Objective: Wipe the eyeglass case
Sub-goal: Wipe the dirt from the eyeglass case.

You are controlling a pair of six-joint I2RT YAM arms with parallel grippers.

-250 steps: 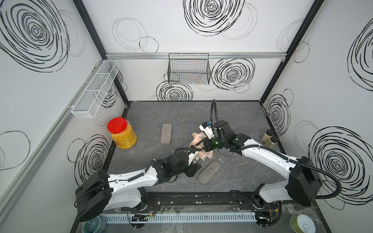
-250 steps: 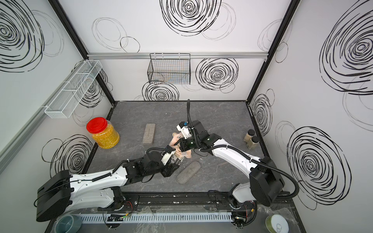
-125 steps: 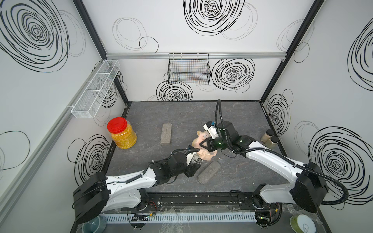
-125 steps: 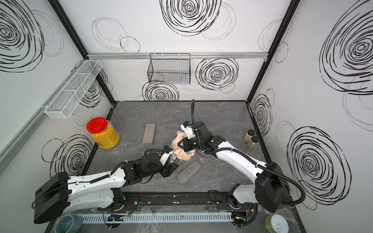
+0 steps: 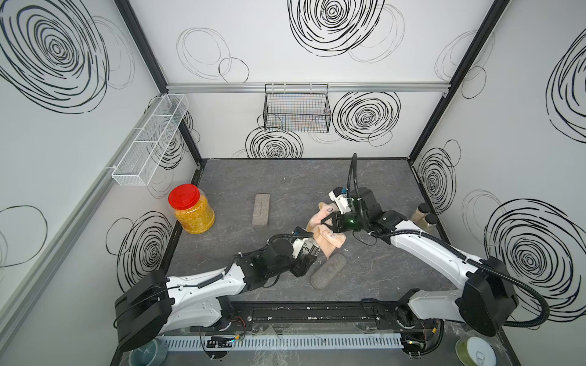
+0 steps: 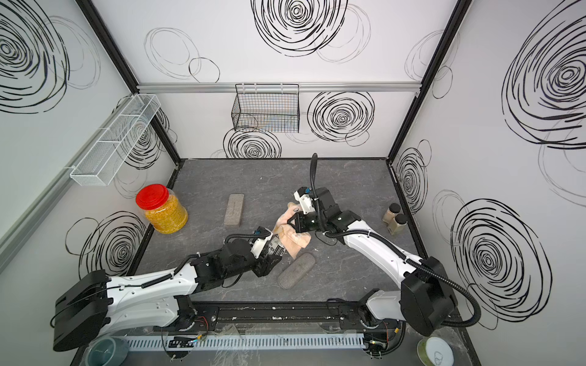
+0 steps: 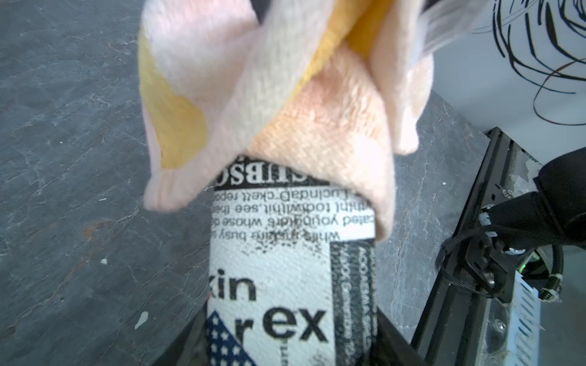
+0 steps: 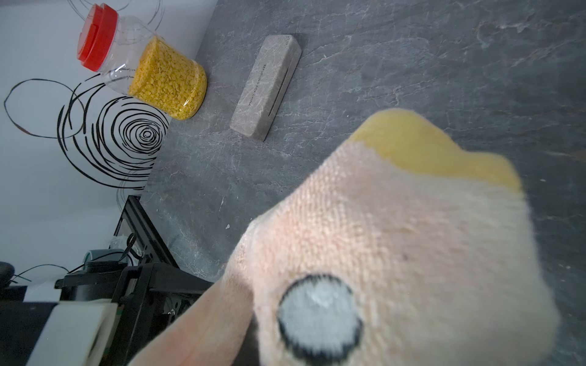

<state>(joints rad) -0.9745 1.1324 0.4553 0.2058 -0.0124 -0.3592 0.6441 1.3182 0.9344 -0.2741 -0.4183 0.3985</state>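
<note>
Left wrist view: left fingers [image 7: 393,345] clamp the newsprint eyeglass case [image 7: 279,269] by 1 end, raised off the surface [image 7: 79,158], likely to expose its free end. Right fingers [image 5: 327,221], pinching a peach cloth [image 7: 317,126], drape it over that end for wiping.

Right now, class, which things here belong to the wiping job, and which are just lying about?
Job: newsprint eyeglass case in left gripper; peach cloth in right gripper.
Idle: grey oval case; grey rectangular case; red-lidded jar; two small bottles.
</note>
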